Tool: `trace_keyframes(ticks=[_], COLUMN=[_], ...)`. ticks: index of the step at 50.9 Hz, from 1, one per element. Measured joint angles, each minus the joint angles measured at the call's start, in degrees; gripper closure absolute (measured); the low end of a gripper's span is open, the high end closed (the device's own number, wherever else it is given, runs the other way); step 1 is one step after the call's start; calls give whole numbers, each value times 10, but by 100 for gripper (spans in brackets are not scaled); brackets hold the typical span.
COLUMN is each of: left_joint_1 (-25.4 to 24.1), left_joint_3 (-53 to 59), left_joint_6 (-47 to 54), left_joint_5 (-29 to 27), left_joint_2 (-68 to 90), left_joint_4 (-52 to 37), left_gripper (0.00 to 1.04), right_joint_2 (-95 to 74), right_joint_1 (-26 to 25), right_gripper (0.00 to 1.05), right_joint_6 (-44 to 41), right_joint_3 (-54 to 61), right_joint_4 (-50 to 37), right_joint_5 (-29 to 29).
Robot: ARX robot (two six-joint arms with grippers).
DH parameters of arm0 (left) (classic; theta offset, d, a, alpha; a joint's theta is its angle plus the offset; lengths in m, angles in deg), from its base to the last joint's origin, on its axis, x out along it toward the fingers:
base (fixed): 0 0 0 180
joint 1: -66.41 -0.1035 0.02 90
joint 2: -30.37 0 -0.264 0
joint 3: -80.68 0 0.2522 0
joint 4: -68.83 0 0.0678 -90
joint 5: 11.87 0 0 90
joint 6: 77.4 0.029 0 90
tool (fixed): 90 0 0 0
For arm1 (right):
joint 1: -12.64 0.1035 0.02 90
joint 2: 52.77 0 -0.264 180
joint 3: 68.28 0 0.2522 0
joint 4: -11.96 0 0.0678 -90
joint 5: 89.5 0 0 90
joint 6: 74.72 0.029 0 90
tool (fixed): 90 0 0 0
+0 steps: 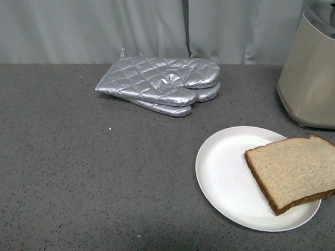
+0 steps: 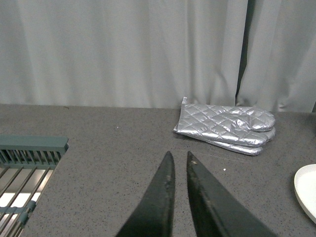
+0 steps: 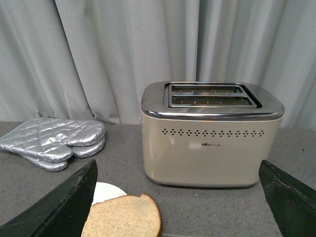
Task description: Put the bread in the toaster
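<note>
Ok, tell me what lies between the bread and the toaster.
Only bare grey counter. In the right wrist view, the stretch from the bread to the toaster holds no object, and the front view shows the same.

— What does the left hand (image 2: 179,154) look like?
— Two matte black fingers (image 2: 160,197), long blades narrowing to pointed tips, faintly speckled with pale dust.
— And the right hand (image 3: 177,165)?
— The same black, flat-faced wedges with straight edges.
</note>
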Motion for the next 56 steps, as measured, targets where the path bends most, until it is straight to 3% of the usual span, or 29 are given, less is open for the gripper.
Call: trace_keyframes(ticks=[7,9,13,19,26,35,45,56], left_joint_1=[0,0,0,0,0,0,0,0], left_joint_3=[0,0,0,0,0,0,0,0], left_joint_6=[0,0,0,0,0,2,2,2], left_joint_5=[0,0,1,0,0,0,0,0], left_joint_2=[0,0,0,0,-1,-1,-1,-1], left_joint_4=[0,0,0,0,0,0,0,0], left_gripper=[73,66,55,30,5,7,7,7], right_joint_2=[-8,-42,-125,-333,-525,-696,-947,-1069], right_joint_1=[0,-9,-38,-98,-94,-75,-17,45], right_gripper=[9,9,9,9,9,9,9,9], right_joint_6=[10,52,122,248,323,374,444,487], right_joint_3=[-5,-29,-50,-56,-43,-10,2,-27], right_joint_4=[17,68,71,-63,-186,-335,-574,-666], right_joint_5=[3,-12,-15,20,64,87,82,91])
